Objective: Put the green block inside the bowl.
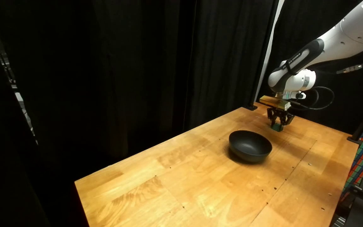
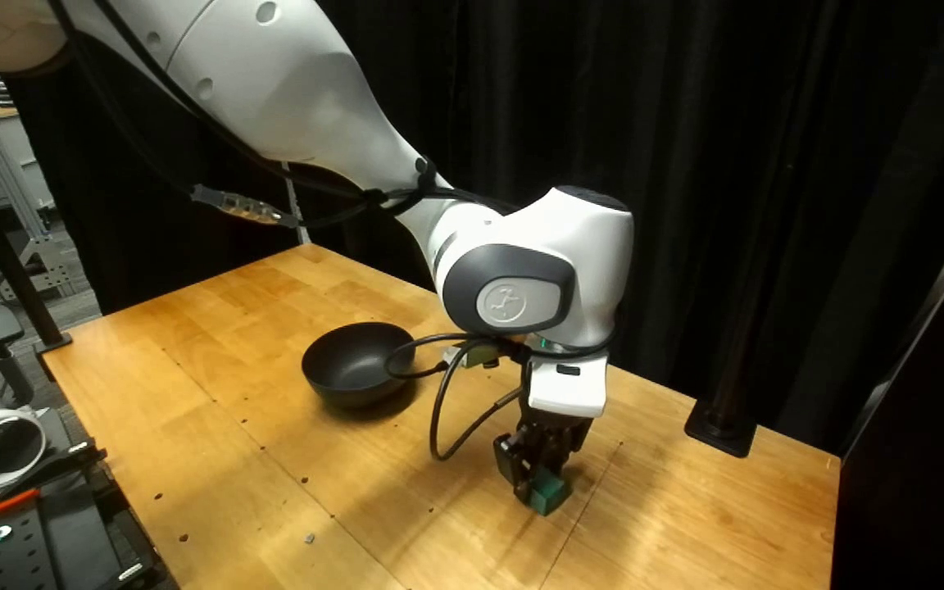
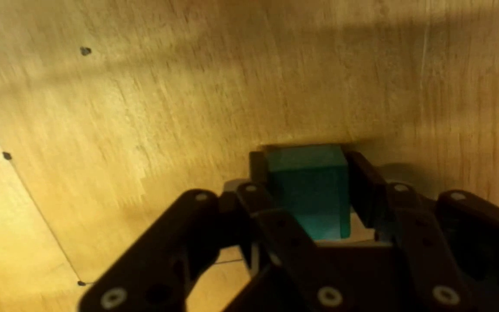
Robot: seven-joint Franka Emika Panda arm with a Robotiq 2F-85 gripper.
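The green block (image 3: 312, 195) is a small dark green cube between my gripper's (image 3: 305, 161) fingers in the wrist view. A finger lies against each side of it, and the gripper looks shut on it. In both exterior views the block (image 1: 276, 127) (image 2: 550, 492) shows at the fingertips, at or just above the table; I cannot tell if it touches the wood. The gripper (image 1: 277, 121) (image 2: 536, 471) points down. The black bowl (image 1: 250, 145) (image 2: 357, 365) stands upright and looks empty, a short way from the gripper. It is out of the wrist view.
The wooden table (image 1: 181, 176) has small dark holes and seams. A black post base (image 2: 722, 426) sits on its edge. A cable loop (image 2: 439, 410) hangs from the wrist. Black curtains (image 1: 137, 63) stand behind. Another dark bench (image 2: 38, 508) with things on it adjoins the table.
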